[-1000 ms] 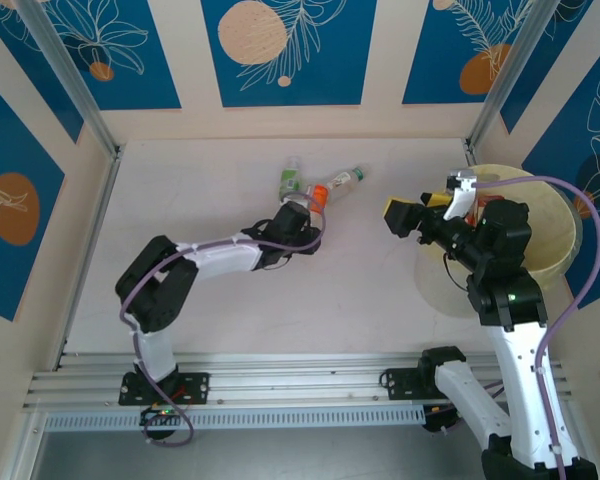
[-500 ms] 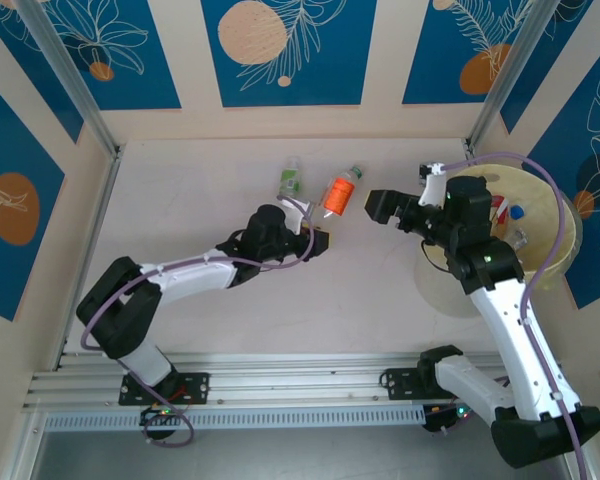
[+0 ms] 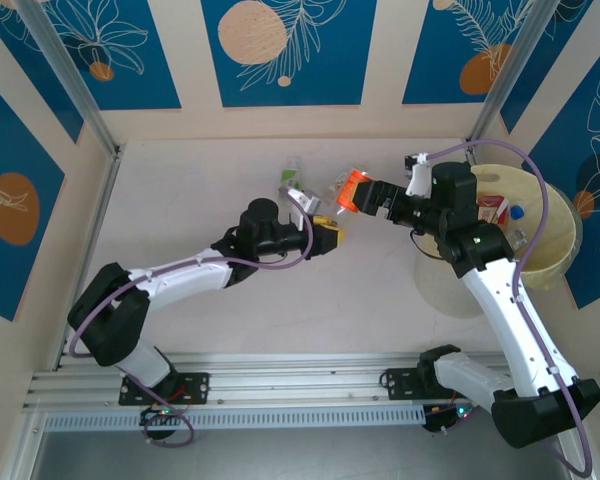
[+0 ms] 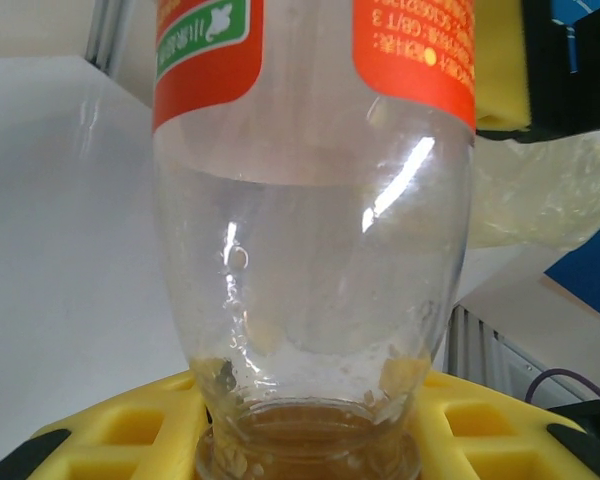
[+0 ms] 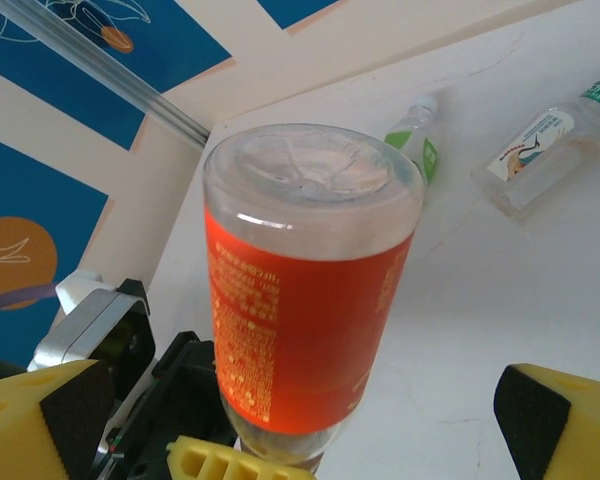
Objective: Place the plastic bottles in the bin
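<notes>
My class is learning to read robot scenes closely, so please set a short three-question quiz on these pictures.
1. True or false: the left gripper is shut on the neck end of the orange-label bottle.
2. Which gripper has its jaws standing open on either side of that bottle? A. left gripper B. right gripper
3. Fill in: in the right wrist view, ___ other bottles lie on the table.
Key: 1 true; 2 B; 3 two.
</notes>
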Tool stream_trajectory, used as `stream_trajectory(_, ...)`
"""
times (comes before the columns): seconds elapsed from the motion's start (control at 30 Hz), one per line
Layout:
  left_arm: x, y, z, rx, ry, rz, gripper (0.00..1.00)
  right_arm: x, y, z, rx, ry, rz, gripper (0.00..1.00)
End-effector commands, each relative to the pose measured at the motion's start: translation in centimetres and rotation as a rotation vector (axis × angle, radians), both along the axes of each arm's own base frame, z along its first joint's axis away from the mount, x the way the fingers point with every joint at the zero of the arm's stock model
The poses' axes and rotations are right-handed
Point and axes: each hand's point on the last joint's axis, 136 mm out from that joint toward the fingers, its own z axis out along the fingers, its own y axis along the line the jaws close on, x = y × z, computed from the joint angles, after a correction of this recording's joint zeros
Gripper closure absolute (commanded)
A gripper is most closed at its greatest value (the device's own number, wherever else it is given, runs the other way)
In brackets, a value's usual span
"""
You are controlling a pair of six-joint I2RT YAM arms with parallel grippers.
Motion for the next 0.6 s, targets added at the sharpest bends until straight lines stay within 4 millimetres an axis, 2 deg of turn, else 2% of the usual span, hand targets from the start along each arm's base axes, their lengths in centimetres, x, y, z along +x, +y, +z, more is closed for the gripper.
stream_trajectory(0.0,-1.2,-1.1,2.2,-0.056,-0.026,-0.075,1.00,0.3,0.1,2.0,0.026,-0.036,-0.014,0.01)
stream_trajectory(0.1,-1.4,-1.3,1.9,-0.056,-0.024,-0.099,1.00,0.7,-0.2,1.1,0.001,-0.001,-0.037,0.01)
stream_trajectory(0.23,-1.8,-1.6,2.5,-0.082,-0.063,-0.114,1.00,0.3,1.4,0.3,0.032,0.042,0.057,0.01)
stream_trajectory(0.33,-2.3,-2.1,3.3,-0.107,-0.086,-0.135,1.00,0.6,1.8,-0.4,0.047,0.087,0.056,0.01)
stream_trajectory(0.57,-2.6,-2.8,3.3,-0.114,-0.089,-0.141,1.00,1.2,2.5,0.0,0.098,0.061,0.069,0.01)
